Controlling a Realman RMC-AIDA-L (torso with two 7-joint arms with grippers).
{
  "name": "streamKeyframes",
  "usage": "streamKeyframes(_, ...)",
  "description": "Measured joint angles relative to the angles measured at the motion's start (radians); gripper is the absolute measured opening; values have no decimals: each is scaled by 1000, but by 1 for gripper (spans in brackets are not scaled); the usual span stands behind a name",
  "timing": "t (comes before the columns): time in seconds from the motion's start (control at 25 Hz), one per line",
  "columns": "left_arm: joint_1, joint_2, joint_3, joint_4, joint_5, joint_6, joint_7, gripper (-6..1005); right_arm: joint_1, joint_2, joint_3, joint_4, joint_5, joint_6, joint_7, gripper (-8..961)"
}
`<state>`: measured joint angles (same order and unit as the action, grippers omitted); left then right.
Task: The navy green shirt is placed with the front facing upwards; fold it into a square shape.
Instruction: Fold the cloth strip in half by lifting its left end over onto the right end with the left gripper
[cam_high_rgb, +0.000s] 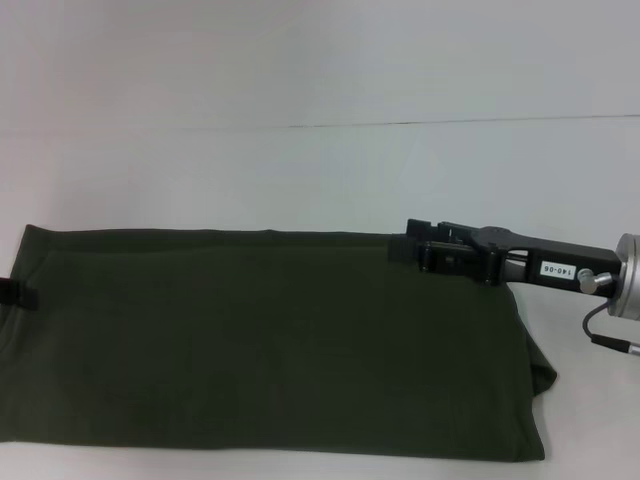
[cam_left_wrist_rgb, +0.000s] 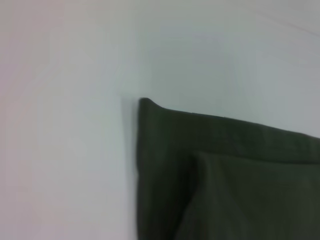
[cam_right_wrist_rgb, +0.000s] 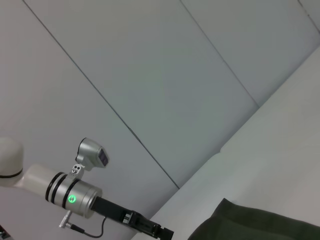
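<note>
My right tool (cam_high_rgb: 408, 247) is positioned at the far right corner of the navy green shirt (cam_high_rgb: 270, 345), its black fingers lying low over the shirt's far edge; whether they are clamped on the fabric or apart, I cannot tell. My left tool (cam_high_rgb: 14, 294) shows only as a small black part at the shirt's left edge, and its finger state cannot be determined either. In the right wrist view, my left arm's silver wrist with a green indicator light (cam_right_wrist_rgb: 71, 199) sits beyond the shirt's corner. The shirt lies flat on the white tabletop (cam_high_rgb: 320, 170) as a long folded band, plain olive surface upward, with a further layer protruding at its right end. The left wrist view shows one folded corner with stacked layers.
</note>
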<state>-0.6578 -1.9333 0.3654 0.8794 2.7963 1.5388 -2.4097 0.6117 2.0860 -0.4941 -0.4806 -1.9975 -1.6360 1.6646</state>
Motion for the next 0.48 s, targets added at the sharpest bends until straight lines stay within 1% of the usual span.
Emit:
streamKeyframes(0.24, 11, -4, 25, -1, 10, -25, 26, 847, -5, 0, 0, 2, 3, 5, 2, 944)
streamKeyframes(0.48, 12, -6, 34, -32, 30, -53, 51, 844, 3, 0, 0, 4, 3, 7, 9, 944)
